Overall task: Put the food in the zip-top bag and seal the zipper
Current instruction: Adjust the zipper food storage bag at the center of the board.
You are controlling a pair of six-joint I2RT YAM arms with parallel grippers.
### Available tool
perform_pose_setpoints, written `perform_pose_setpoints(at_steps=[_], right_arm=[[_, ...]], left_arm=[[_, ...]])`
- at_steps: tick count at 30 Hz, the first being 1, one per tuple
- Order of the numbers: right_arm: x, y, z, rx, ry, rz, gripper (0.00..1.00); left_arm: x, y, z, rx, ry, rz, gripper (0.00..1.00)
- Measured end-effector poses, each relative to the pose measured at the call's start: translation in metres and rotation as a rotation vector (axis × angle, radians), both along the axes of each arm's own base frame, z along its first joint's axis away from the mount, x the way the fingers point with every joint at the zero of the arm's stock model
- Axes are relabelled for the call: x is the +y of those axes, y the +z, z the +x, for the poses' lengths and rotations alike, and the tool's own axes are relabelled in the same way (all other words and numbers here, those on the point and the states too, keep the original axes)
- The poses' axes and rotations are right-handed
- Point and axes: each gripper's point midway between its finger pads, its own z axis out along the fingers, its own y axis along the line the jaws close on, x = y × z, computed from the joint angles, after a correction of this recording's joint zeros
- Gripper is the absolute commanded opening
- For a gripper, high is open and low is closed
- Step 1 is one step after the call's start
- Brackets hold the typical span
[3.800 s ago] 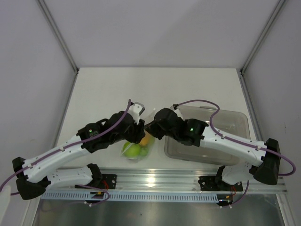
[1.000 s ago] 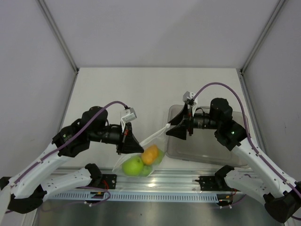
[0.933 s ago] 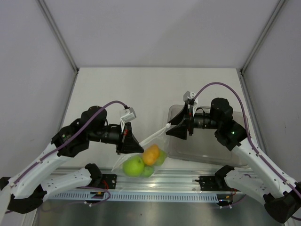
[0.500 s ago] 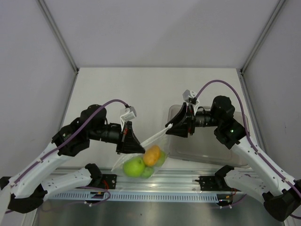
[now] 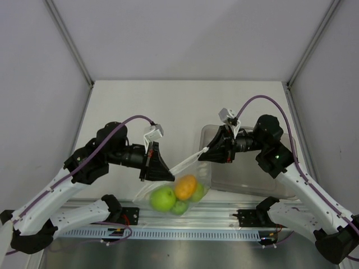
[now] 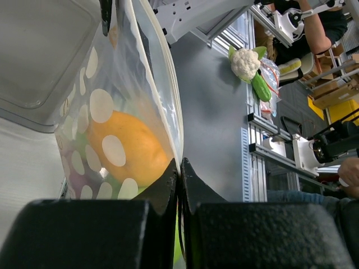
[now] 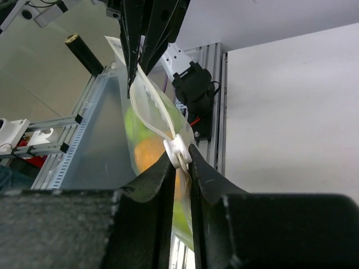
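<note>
Both claws have the zip-top bag [image 5: 200, 170] by its top edge, with the edge pulled into a slanted line between them. The left claw [image 5: 152, 168] is clenched about midway along that edge. In the left wrist view its fingertips [image 6: 168, 180] are pressed together with the plastic pinched right between them. The right claw [image 5: 206, 152] has the higher end, and it's clamped on the small white slider [image 7: 178, 150] of the zipper [image 7: 147, 103]. The strip runs away from that claw toward the left claw.

The rest of the bag sags below and between the two claws, hanging down on the near side of the counter [image 5: 179, 106]. The food is inside it. The orange [image 5: 185, 186] is just below and to the right of the left claw, the round green fruit [image 5: 162, 198] is directly under that claw, and another yellow-green piece [image 5: 198, 192] is tucked on the far side of the orange, under the right claw. I can't tell for sure if the eggplant's in there.

The clear rigid tub [image 5: 275, 168] sits on the counter behind and under the right claw's wrist, apart from the bag.
</note>
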Motion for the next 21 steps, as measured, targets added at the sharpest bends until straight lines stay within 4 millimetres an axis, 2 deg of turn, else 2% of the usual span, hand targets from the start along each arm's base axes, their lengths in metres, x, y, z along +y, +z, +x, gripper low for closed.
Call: perform_pose_setpoints(at_steps=[1, 3, 4, 5, 10, 13, 15, 16, 18, 19, 21], right_arm=[[0.000, 0.000, -0.001, 0.002, 0.003, 0.000, 0.19], [0.001, 0.000, -0.002, 0.005, 0.007, 0.001, 0.17], [0.001, -0.001, -0.002, 0.006, 0.007, 0.001, 0.03], [0.001, -0.002, -0.002, 0.004, 0.007, 0.001, 0.00], [0.003, -0.007, -0.002, 0.029, 0.005, -0.003, 0.00], [0.004, -0.008, 0.001, 0.046, -0.018, 0.000, 0.00], [0.005, -0.008, 0.003, 0.059, -0.037, 0.003, 0.00], [0.005, -0.007, 0.004, 0.064, -0.046, 0.006, 0.00], [0.007, -0.008, 0.007, 0.080, -0.070, 0.008, 0.00], [0.008, -0.008, 0.008, 0.087, -0.080, 0.008, 0.00], [0.010, -0.008, 0.011, 0.104, -0.105, 0.009, 0.00]], left_arm=[[0.000, 0.001, 0.000, 0.002, -0.003, -0.004, 0.04], [0.001, 0.002, 0.000, 0.007, -0.002, -0.009, 0.04], [0.001, 0.003, 0.000, 0.008, -0.001, -0.012, 0.04], [0.001, 0.004, 0.000, 0.011, 0.000, -0.015, 0.04], [0.002, 0.007, 0.003, 0.012, 0.016, -0.026, 0.04], [0.003, 0.005, 0.010, 0.006, 0.049, -0.022, 0.17], [0.005, 0.002, 0.017, -0.002, 0.092, -0.006, 0.30], [0.005, 0.000, 0.020, -0.008, 0.111, 0.004, 0.42], [0.006, -0.007, 0.028, -0.013, 0.154, 0.034, 0.50], [0.007, -0.009, 0.031, -0.013, 0.169, 0.046, 0.60], [0.008, -0.014, 0.038, -0.023, 0.205, 0.068, 0.68]])
